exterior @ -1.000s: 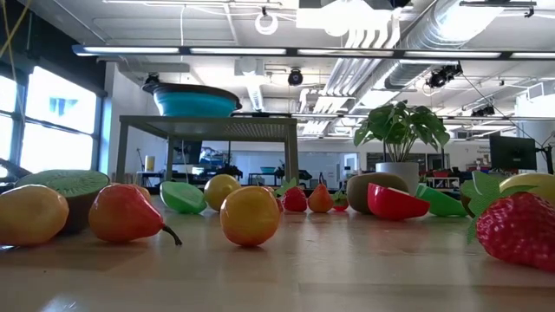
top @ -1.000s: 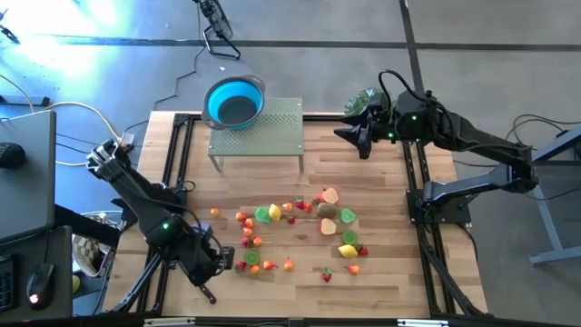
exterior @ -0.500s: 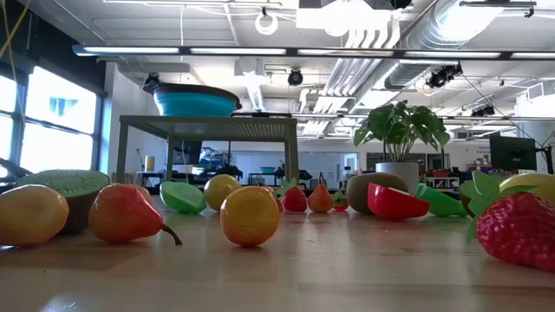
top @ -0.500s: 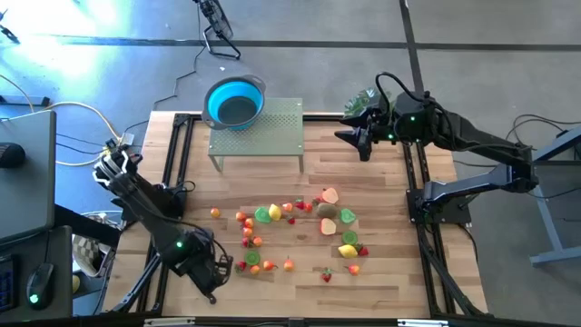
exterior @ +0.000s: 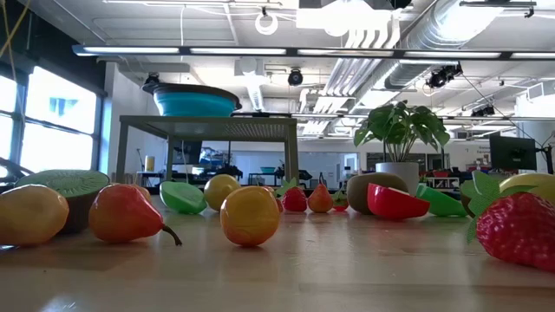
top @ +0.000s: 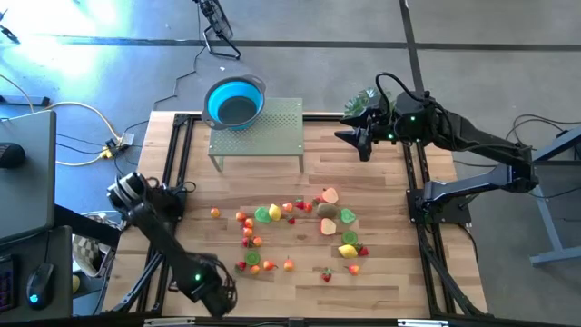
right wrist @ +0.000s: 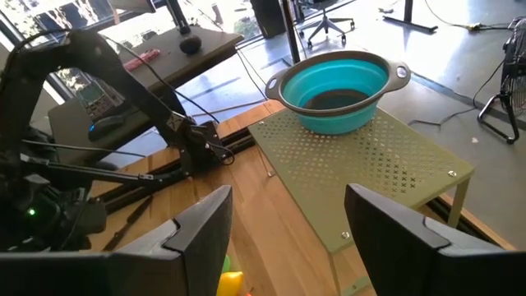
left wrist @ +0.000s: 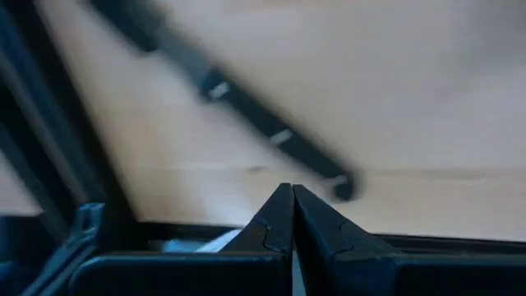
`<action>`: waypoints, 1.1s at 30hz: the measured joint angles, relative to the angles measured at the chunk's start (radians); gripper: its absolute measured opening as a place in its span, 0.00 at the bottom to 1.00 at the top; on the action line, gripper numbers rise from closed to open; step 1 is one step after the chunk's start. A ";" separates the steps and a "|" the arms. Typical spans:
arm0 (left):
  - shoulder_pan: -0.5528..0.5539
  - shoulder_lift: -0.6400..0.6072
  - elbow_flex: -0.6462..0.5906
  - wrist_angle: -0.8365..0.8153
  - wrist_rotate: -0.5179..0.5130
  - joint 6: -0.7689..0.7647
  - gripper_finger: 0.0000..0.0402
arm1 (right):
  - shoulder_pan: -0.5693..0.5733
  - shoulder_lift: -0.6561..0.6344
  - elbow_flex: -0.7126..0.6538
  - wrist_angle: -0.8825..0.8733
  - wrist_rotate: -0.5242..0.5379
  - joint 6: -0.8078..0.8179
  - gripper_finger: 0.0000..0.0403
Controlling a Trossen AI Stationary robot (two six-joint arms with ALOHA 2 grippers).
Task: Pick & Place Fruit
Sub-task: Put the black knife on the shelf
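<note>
Left fingers (left wrist: 279, 215): pressed together tip to tip, nothing between them; they point down at bare wood at the table's near edge.
Knife (left wrist: 246, 115): a black-handled knife lies on the wood just beyond those tips, blurred; no contact visible.
Left gripper (top: 221, 298): low at the near-left corner of the table (top: 381, 173), beside the fruit but over none of it.
Left arm: folded hard, elbow out past the table's left rail, forearm running toward the near edge.
Right fingers (right wrist: 197, 234): held apart, empty.
Right gripper (top: 360, 142): waits high at the far-right corner, facing the blue bowl (top: 234, 101) on the perforated green stand (top: 268, 127).
Fruit (top: 308, 206): scattered mid-table, near side of centre; none in the bowl.
Risk 1: shut fingers cannot take a piece; lowered as they are, they would likely shove or roll it.
Risk 2: a sweep from this corner may strike the knife or the frame rail.
Risk 3: round pieces may roll off the edge.
</note>
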 joint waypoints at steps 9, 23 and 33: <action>-0.093 0.074 0.000 0.007 0.095 -0.029 0.00 | 0.000 0.000 0.000 0.001 -0.001 0.004 0.57; -0.097 0.135 -0.001 -0.025 -0.045 -0.019 0.00 | 0.000 0.000 0.000 0.002 0.000 0.004 0.57; -0.072 0.164 0.008 0.021 -0.082 0.010 0.00 | 0.000 0.000 0.000 0.005 0.000 0.004 0.57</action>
